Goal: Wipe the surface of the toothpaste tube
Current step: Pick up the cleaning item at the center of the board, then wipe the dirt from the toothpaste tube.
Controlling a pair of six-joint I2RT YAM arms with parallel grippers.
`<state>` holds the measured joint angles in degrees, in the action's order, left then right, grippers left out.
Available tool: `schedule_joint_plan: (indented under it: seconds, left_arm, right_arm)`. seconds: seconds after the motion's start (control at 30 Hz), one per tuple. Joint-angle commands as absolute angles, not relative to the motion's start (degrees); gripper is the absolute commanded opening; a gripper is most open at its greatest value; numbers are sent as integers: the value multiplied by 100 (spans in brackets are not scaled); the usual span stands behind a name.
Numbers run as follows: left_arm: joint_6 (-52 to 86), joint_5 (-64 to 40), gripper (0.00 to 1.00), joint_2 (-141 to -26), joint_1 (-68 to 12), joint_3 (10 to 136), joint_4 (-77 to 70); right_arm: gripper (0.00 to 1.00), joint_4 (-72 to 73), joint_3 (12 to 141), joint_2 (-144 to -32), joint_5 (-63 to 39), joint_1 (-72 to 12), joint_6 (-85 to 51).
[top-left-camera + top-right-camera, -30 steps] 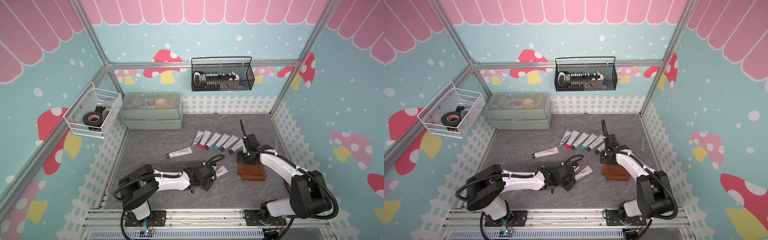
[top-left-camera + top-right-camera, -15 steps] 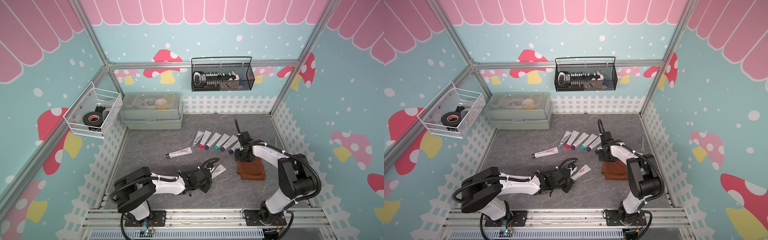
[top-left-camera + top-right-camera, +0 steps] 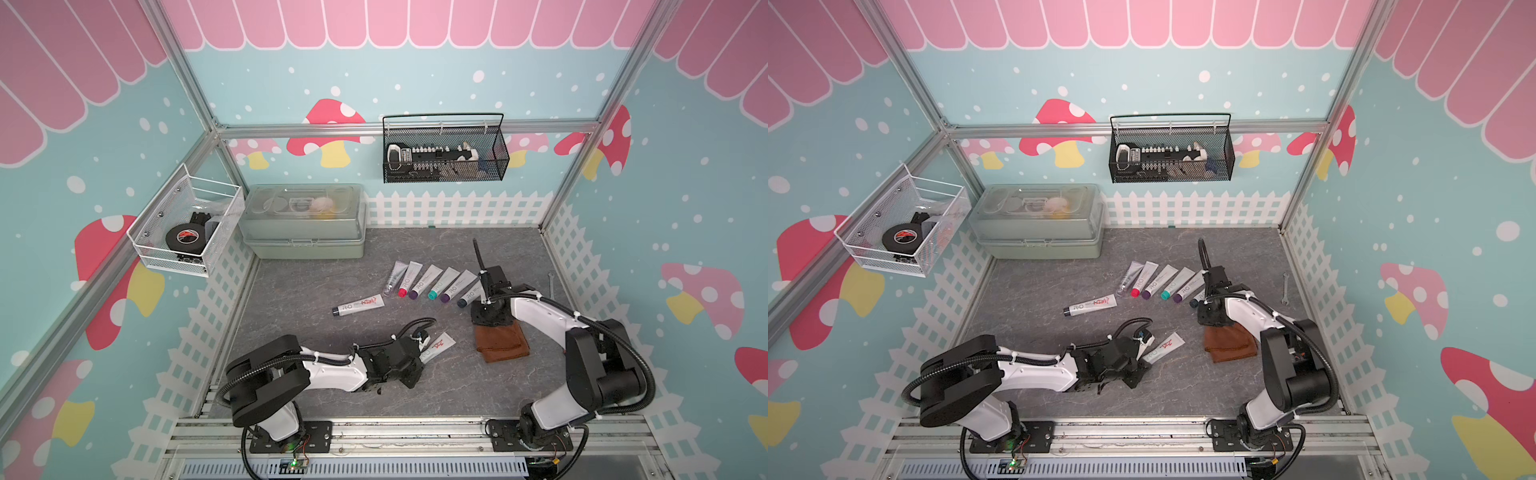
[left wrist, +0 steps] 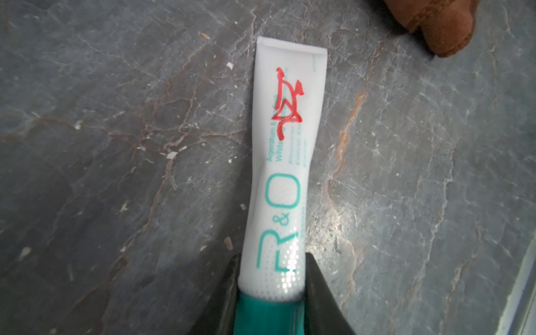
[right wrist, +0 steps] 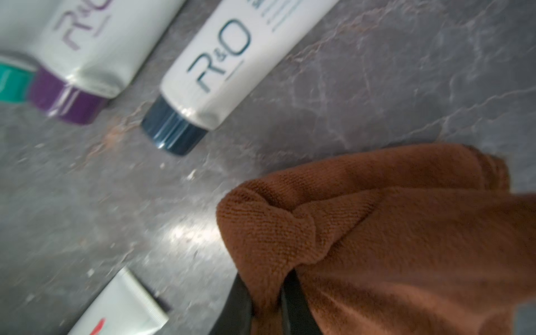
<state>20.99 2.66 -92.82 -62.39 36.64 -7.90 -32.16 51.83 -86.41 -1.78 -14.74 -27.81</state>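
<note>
in both top views the left gripper [image 3: 419,358] lies low on the grey table [image 3: 332,274], clamped on the cap end of the toothpaste tube [image 3: 439,345], which lies flat near the front middle. the right gripper [image 3: 1212,321] pinches the far edge of the brown cloth [image 3: 1230,344], near the tube but apart from it.

left wrist: the fingers [image 4: 319,278] squeeze the tube just above its teal cap [image 4: 261,316]; a red scribble [image 4: 287,104] marks the tube.

right wrist: narrow jaws grip a fold of cloth; other tubes [image 5: 220,66] lie beyond.
</note>
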Motion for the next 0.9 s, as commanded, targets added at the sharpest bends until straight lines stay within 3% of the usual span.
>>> schedule_joint_plan:
  seconds: [0.0, 0.23, 0.47, 0.87]
  left_arm:
    - [2002, 15, 26, -9465, -6274, 3806, -958]
    - [1917, -49, 26, -9751, -6284, 4123, -860]
    - [1880, -113, 26, -9943, -6280, 4315, -782]
    - [1944, 137, 25, -9786, -6281, 4048, -947]
  right_arm:
    - [12, -3369, 4967, -8055, -1206, -1552, -2648]
    - [14, -3120, 4610, -7786, -2460, -2109, -2720]
    - [13, -2824, 4597, -8536, -2475, -2629, -2789]
    - [10, -3865, 4891, -9169, 600, -2804, -2740]
